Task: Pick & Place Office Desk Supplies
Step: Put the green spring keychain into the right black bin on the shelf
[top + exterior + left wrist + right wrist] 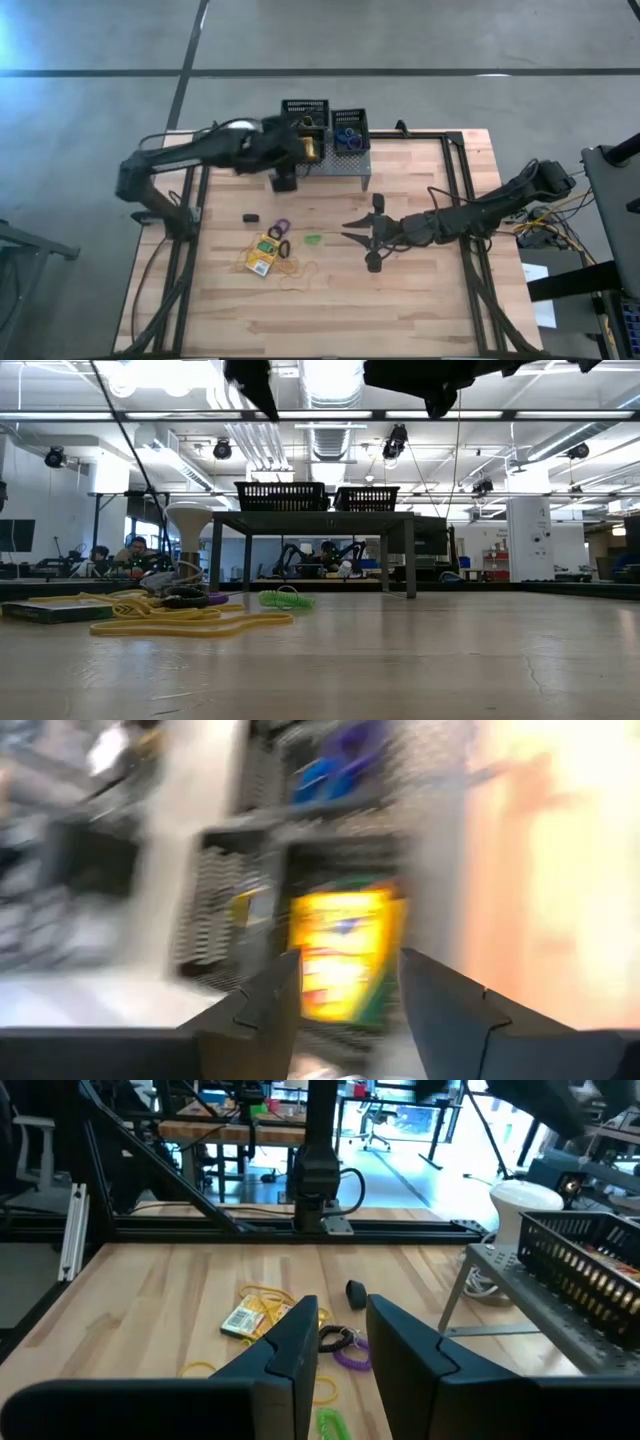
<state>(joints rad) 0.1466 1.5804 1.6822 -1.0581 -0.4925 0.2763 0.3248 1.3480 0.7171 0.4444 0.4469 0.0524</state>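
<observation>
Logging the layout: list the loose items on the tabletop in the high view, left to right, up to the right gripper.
Small black object → yellow-and-green flat box → green ring → right gripper, open. The purple ring, dark ring and rubber bands overlap the box's span, so they are left out.

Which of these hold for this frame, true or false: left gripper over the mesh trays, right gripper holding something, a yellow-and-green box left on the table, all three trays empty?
1. The left gripper is by the three mesh trays on the grey stand. True.
2. The right gripper holds a rubber band. False: it is open and empty above the bare table.
3. A yellow-and-green box lies on the table among rubber bands. True.
4. All three trays are empty. False: blue and purple rings are in the right-hand tray, another box in one of the others.
</observation>
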